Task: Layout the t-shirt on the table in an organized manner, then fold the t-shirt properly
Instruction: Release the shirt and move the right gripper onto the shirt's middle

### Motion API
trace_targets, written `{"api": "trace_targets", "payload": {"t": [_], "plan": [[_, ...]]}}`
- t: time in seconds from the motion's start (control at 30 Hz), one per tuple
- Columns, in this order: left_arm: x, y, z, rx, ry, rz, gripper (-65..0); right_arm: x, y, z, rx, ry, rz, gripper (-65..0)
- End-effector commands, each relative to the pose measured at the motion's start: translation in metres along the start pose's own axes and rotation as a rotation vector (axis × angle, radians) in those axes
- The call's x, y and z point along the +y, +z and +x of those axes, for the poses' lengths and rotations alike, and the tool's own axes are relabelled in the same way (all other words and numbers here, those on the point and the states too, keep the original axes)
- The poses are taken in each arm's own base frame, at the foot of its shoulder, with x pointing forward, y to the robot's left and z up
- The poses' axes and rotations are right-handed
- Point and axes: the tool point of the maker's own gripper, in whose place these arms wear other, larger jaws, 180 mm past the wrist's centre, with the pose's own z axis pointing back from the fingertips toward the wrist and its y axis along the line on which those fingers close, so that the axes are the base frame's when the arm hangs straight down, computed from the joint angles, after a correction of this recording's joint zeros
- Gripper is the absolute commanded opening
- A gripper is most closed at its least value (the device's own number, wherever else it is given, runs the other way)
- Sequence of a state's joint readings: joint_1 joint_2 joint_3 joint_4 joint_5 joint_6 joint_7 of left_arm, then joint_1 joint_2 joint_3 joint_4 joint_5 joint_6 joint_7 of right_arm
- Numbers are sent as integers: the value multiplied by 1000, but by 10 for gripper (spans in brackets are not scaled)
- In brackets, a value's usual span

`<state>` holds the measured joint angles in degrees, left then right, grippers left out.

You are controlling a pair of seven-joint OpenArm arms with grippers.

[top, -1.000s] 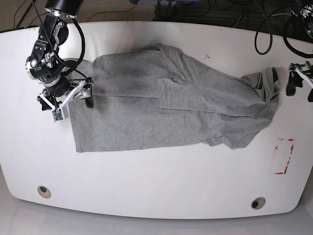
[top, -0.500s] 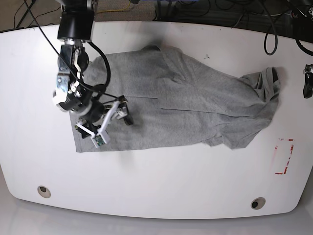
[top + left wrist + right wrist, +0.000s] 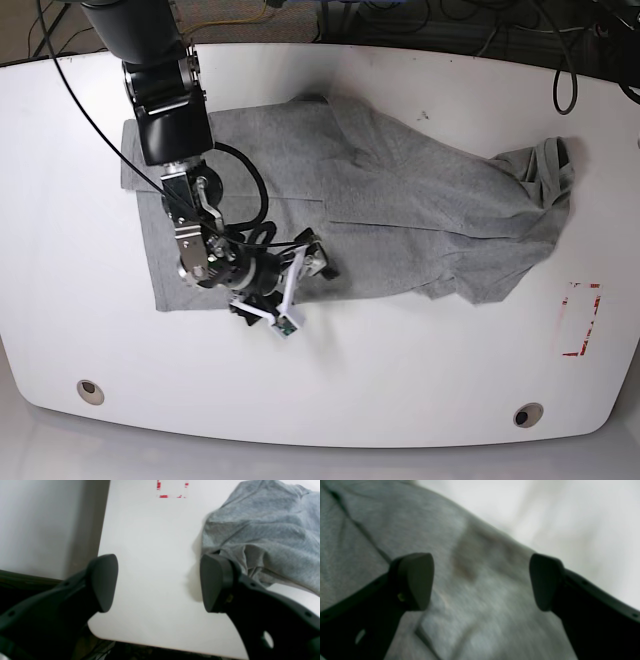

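T-shirt (image 3: 400,215) sprawls mid tabletop (image 3: 400,380), collar end bunched. Right pincer (image 3: 290,290) spread over shirt's near edge; left pincer (image 3: 158,582) spread beside bunched end. Pinch edge low, pull flat.

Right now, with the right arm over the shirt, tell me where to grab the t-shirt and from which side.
Take the t-shirt by its lower hem edge, coming from above at the near side. That edge lies flat and free on the table, right under the open right gripper.
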<state>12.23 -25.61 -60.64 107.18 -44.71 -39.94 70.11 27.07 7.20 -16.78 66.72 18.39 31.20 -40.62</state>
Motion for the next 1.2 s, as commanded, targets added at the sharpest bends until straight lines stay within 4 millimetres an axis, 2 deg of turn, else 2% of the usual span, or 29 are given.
{"api": "trace_targets", "payload": {"t": [0.0,0.23,0.37,0.5,0.77,0.97,1.07,1.17], "plan": [[7,8,11,-31,-28,21,-179,-1,-7,28,-53,21,12,-75],[10,10,10,-32,-23,31,-179,6,-38,31,-50,19,53,-75],[11,12,9,-33,-19,37,-179,9,-48,30,-55,5,82,-75],[14,14,9,-37,-10,47,-179,9,-51,24,-73,-13,105,-78],[14,15,6,-29,-11,44,-179,-5,-55,6,-60,-72,86,-79],[13,14,5,-28,-10,42,-179,-17,-49,-2,-47,-74,63,-84],[13,14,5,-27,-11,40,-179,-18,-49,-4,-46,-74,62,-132],[13,14,5,-27,-11,40,-179,-23,-46,-15,-32,-82,53,-265]]}}
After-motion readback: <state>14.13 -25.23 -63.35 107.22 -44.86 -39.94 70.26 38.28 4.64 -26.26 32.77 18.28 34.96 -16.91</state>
